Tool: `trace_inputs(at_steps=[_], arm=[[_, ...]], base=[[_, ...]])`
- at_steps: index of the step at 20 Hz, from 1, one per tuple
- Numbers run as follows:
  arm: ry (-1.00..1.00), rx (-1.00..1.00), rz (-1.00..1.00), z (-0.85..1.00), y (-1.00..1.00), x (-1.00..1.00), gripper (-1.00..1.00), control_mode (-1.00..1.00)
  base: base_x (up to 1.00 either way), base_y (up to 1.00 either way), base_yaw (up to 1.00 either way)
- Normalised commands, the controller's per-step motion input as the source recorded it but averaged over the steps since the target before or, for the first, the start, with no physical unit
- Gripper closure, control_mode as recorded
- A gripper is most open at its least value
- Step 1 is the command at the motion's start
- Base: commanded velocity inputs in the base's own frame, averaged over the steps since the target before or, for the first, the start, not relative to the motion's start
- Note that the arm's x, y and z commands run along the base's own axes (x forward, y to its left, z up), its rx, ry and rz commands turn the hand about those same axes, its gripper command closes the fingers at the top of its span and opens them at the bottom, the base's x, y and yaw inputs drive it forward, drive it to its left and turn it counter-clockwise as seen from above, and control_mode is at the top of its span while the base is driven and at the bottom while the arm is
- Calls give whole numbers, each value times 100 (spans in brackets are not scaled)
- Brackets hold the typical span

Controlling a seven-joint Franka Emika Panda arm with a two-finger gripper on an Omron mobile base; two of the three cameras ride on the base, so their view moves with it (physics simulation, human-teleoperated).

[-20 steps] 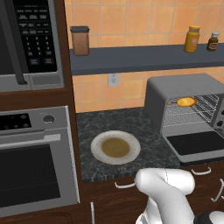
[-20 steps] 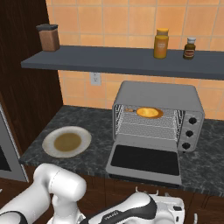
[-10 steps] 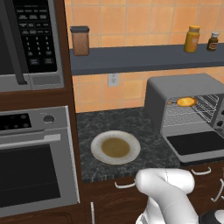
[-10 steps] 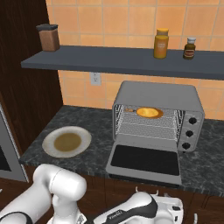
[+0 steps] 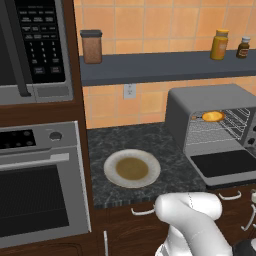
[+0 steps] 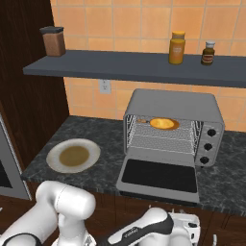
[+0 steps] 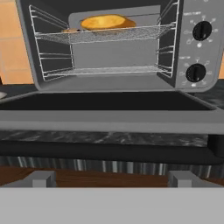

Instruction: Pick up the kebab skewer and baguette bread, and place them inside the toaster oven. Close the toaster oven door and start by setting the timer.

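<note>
The kebab skewer [image 6: 142,121] is mostly hidden behind the baguette bread [image 6: 162,124]; just a thin end pokes out leftward. Both lie on the upper rack inside the toaster oven [image 6: 173,107], the loaf's long axis across the cavity. The toaster oven door [image 6: 160,176] lies flat, open over the worktop [image 6: 91,134]. The hand [image 7: 111,179], low before the door edge, faces the oven, released wide.

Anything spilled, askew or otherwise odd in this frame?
Nothing stands out. The baguette bread lies on the upper rack of the toaster oven, whose door hangs open flat. The plate sits level on the counter, and the shelf jars stand upright.
</note>
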Motion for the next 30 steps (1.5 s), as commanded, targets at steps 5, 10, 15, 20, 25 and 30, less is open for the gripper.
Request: trace_inputs(at_steps=[5,10,15,20,25,30], arm=[[0,0,0,-17,0,2,-100,-100],[-2,0,0,-24,0,1,-100,-100],[-5,0,0,0,0,24,-100,-100],[-1,0,0,-7,0,29,-100,-100],[0,4,0,-13,0,18,-100,-100],[-1,4,0,-5,0,15,-100,-100]], base=[[0,0,0],[0,0,0],[0,0,0],[0,0,0],[0,0,0],[0,0,0]])
